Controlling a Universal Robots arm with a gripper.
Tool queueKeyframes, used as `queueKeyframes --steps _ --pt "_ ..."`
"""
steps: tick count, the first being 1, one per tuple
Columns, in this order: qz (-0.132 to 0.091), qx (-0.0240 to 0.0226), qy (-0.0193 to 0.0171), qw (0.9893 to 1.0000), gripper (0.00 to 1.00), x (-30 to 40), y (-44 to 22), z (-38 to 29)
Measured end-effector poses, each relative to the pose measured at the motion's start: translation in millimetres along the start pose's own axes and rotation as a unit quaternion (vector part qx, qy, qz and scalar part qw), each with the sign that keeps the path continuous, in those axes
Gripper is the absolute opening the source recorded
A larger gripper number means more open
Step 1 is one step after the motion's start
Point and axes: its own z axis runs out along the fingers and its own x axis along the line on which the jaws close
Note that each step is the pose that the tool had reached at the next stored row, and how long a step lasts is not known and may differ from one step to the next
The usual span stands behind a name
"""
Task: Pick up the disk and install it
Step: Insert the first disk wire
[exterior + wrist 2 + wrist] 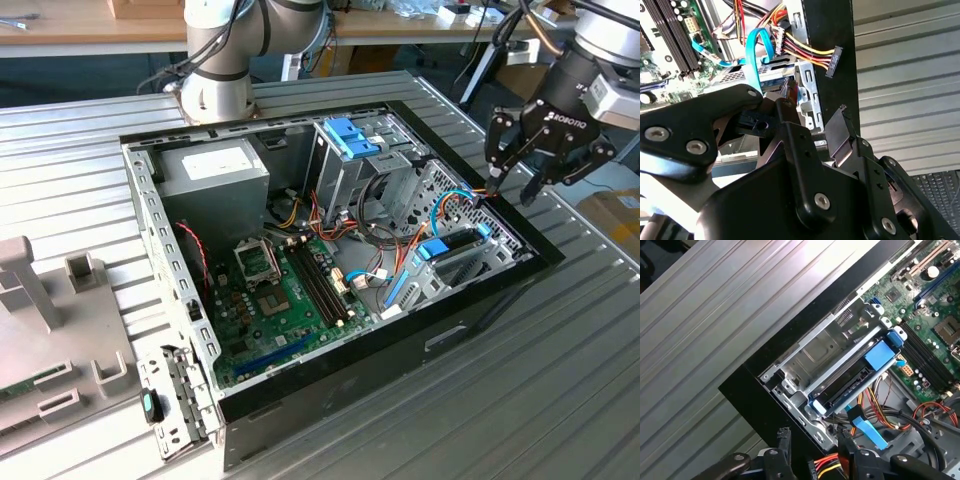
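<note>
Hand [812,440] near blue-framed disk [847,385]

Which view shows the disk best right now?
The first wrist view: the disk sits in its silver cage, blue frame unobstructed. The exterior view shows it in front of cables. In the second wrist view the tool blocks most of it.

Blue-framed disk [854,376], green motherboard [285,300]

The exterior view looks down on the whole computer case [330,388]; both wrist views sit close above its drive cage [826,347] [808,97].
</note>
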Motion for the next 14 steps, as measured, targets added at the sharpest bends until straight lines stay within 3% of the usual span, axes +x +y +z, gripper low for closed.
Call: queueKeyframes --steps 5,9,11,14 --pt "-0.014 -0.0006 0.0011 0.9999 0.5 -1.8 -6.1 1.9" --pt "-0.016 -0.0017 0.001 0.9999 0.5 4.8 -18.9 5.0" --pt "-0.016 -0.0031 0.002 0.9999 0.5 5.4 -19.8 11.8" --pt "-0.016 -0.0034 0.0023 0.9999 0.5 5.4 -19.8 14.8"
